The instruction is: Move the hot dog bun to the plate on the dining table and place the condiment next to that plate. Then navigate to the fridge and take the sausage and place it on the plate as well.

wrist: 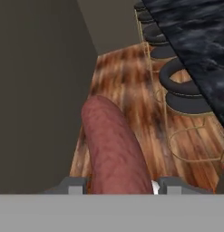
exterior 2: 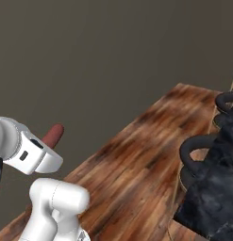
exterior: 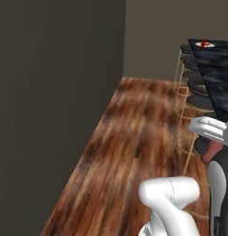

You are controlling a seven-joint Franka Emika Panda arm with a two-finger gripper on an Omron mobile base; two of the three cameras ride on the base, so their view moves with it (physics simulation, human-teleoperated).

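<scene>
The plain grey-brown wall [exterior: 55, 115] took up the 9 o'clock half of the left base view and the whole upper field of the right base view. Beneath it, the brown plank wooden floor [exterior: 134, 152] ran as a strip from 6 o'clock toward 12 o'clock. The dark marbled dining table top [exterior: 217, 69] entered at 2 o'clock in the left base view, carrying a small white plate with a red object on it [exterior: 205, 44] at its far end; what that red object was could not be told. One row of round black-cushioned stools on thin gold wire legs [wrist: 181, 90] stood along the table edge; in the hand view about five seats could be counted, the farther ones overlapping. One white robot arm [exterior: 171, 203] rose at 5 o'clock in the left base view.

One reddish-brown cylindrical sausage [wrist: 114, 149] sat between the fingers of the two-finger gripper [wrist: 118, 185], which was clamped on it. In the hand view its long axis ran from 6 o'clock to 12 o'clock, rounded free end pointing away from the hand, above the floor. In the right base view the free end pointed toward 1 o'clock, toward the wall.
</scene>
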